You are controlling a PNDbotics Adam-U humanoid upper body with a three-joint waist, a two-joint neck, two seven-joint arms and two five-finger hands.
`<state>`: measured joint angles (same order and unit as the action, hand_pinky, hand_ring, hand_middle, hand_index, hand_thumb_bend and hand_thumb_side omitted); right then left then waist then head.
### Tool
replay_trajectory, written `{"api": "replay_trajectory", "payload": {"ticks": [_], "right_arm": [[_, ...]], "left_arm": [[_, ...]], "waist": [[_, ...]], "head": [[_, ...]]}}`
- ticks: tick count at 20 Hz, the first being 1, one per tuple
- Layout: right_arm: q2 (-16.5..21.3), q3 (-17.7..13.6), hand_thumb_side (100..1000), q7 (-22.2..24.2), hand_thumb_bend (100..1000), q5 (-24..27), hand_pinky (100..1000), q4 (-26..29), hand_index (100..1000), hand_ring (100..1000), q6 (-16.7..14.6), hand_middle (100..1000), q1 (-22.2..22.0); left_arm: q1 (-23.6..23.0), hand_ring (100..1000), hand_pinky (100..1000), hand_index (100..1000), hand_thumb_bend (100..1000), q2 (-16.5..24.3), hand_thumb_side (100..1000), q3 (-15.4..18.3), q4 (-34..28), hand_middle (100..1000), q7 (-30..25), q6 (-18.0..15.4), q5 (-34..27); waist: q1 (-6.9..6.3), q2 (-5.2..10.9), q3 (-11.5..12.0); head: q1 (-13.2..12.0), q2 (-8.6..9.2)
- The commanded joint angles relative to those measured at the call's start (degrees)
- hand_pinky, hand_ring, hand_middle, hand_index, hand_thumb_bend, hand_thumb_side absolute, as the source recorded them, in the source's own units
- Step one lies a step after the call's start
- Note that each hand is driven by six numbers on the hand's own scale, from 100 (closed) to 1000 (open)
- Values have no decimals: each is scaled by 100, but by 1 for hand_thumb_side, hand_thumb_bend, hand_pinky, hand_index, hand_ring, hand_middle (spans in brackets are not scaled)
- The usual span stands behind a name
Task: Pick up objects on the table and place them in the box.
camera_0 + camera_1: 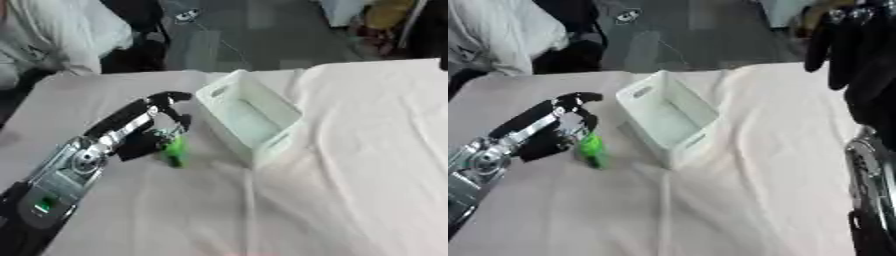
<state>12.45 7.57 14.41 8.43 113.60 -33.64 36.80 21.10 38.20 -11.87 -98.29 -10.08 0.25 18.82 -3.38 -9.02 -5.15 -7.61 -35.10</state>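
Right now the green object [175, 151] sits on the white tablecloth [350, 165], just left of the white box [249, 117] and a little nearer to us than its open mouth. Over it comes the left hand [156, 120], though whether its fingers truly pinch the object is hard to tell from here. So this looks like the pick-up step, whether or not the grasp is made yet. Next, by my reading, with the object gripped, the hand needs to lift clear of the cloth, swing right over the box rim and let go inside. Up at the right edge hangs the right hand [846, 45], fingers curled and idle, well apart from it all.
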Motion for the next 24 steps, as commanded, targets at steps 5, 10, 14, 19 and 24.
{"api": "replay_trajectory", "payload": {"ticks": [5, 10, 14, 19, 24], "right_arm": [[24, -23, 1000, 29, 103, 16, 274, 99, 361, 196, -4, 183, 76], [20, -22, 1000, 32, 103, 15, 274, 99, 361, 196, -3, 183, 78], [16, -19, 1000, 33, 103, 17, 274, 99, 361, 197, -4, 184, 81], [13, -17, 1000, 36, 103, 18, 274, 99, 361, 196, -2, 183, 79], [15, -13, 1000, 47, 105, 19, 275, 99, 362, 196, 3, 183, 75]], "left_arm": [[81, 832, 1000, 1000, 198, 1, 935, 39, 37, 972, 794, -126, -228], [92, 819, 1000, 1000, 198, -25, 935, -21, 157, 1000, 1023, -209, -268], [90, 815, 1000, 1000, 198, -41, 952, -81, 268, 1000, 868, -246, -245], [86, 807, 1000, 1000, 191, -49, 948, -135, 448, 1000, 626, -253, -393], [102, 810, 1000, 1000, 170, -39, 887, -160, 586, 1000, 345, -262, -473]], "waist": [[16, 94, 8], [15, 94, 5], [14, 93, 0], [12, 91, -5], [12, 89, -2]], "head": [[-112, -29], [-116, -31], [-124, -34], [-127, -35], [-116, -35]]}}
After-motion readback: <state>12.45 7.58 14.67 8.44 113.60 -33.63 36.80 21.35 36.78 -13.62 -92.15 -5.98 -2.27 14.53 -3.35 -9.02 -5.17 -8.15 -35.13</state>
